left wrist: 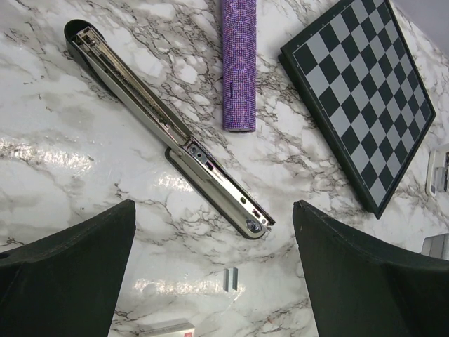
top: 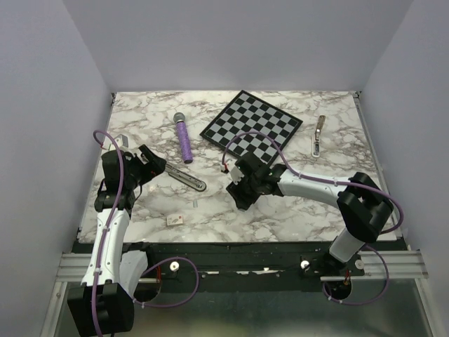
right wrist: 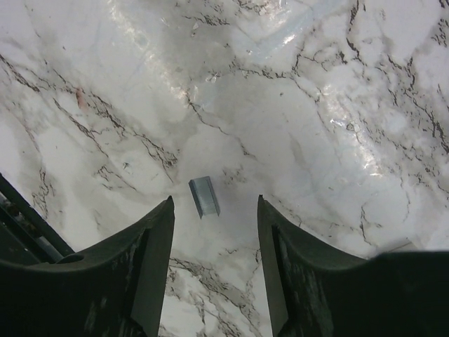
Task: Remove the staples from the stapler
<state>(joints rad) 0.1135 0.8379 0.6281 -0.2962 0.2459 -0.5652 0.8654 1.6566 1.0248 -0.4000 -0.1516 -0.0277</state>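
The stapler (top: 184,178) is lying folded open and flat on the left half of the marble tabletop (top: 302,207). It is sitting beside the near end of the purple stick (left wrist: 238,63) and well apart from the chessboard (left wrist: 358,91). Its long axis is running on a diagonal: the rounded black end is pointing far-left, toward the left arm's side. The bare metal end is pointing near-right, toward the middle of the tabletop, with the staple channel facing up. The left pincer (top: 149,163) is hanging above the black end with its fingers spread wide, gripping nothing. The right pincer (top: 240,191) is likewise spread and empty, hovering over a short strip of staples (right wrist: 204,196) that is lying loose on the marble well to the right of the metal end. Judging by this, the opening is done and the emptying is under way; whether more staples are sitting in the channel I cannot tell. The next move is probably calling for the right pincer to come straight down and close gently on the thin, flat strip, which may be apt to slide from under the fingertips.
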